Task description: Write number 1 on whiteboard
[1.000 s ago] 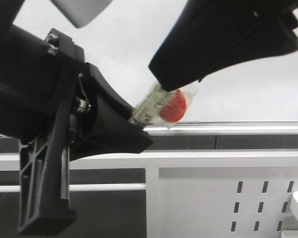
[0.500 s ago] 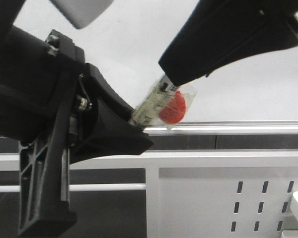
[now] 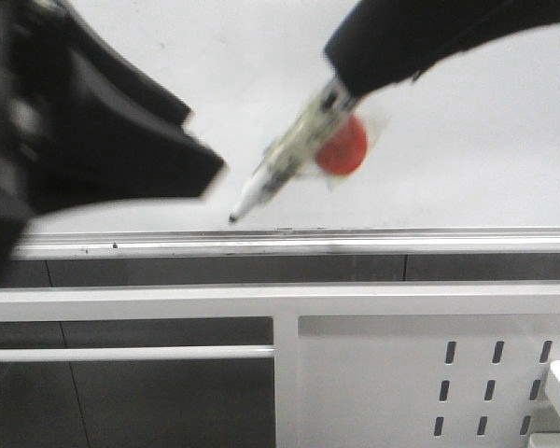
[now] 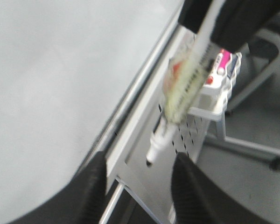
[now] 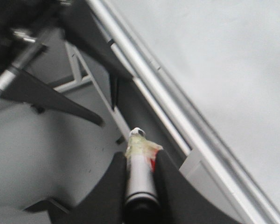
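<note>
Lighting: even, bright, diffuse; soft sheen on whiteboard (image 3: pixel 467 159). Motion blur: heavy on left gripper (image 3: pixel 103 149), moderate on marker (image 3: pixel 280 168) held beside it. Wrist views soft throughout; near fingers (image 5: pixel 116 186) out of focus.

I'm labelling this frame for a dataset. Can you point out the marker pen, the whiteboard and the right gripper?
marker pen (image 3: pixel 278 168), front view, on its taped barrel.
whiteboard (image 3: pixel 467 159), front view, on bare board surface.
right gripper (image 5: pixel 140 161), right wrist view, between the fingertips clamping the pen.
</note>
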You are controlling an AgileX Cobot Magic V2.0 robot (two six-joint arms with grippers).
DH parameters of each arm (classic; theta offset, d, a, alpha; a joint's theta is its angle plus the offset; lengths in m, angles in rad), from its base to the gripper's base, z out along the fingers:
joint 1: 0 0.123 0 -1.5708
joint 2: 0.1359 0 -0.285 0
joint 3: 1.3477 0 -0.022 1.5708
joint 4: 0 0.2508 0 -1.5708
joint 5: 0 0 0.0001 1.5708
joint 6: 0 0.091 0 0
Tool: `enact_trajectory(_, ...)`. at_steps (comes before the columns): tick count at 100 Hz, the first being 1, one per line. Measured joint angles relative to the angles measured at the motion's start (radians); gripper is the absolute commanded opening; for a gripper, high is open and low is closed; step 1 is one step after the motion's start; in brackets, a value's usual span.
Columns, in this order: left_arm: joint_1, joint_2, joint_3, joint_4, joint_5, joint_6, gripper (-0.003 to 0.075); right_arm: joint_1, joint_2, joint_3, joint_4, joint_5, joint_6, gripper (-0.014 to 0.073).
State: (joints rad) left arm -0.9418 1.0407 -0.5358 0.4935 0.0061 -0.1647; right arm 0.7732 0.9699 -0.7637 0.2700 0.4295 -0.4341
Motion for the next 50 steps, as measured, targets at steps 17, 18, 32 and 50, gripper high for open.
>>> enact_trajectory(17, 0.04, -0.203, 0.054, -0.079, 0.012, 0.0, -0.0019, -0.046, -0.052, 0.079, 0.0, -0.085, 0.0, -0.0069)
enact_trajectory(18, 0.043, -0.212, 0.056, -0.085, 0.012, 0.0, -0.002, -0.049, -0.055, 0.089, 0.0, -0.097, 0.0, -0.0069)
enact_trajectory(32, 0.123, -0.354, 0.121, -0.165, 0.01, 0.0, -0.002, -0.054, -0.096, 0.166, 0.0, -0.23, 0.0, -0.0069)
enact_trajectory(50, 0.276, -0.451, 0.234, -0.357, -0.124, 0.0, -0.002, -0.054, -0.125, 0.181, 0.001, -0.38, 0.0, -0.0069)
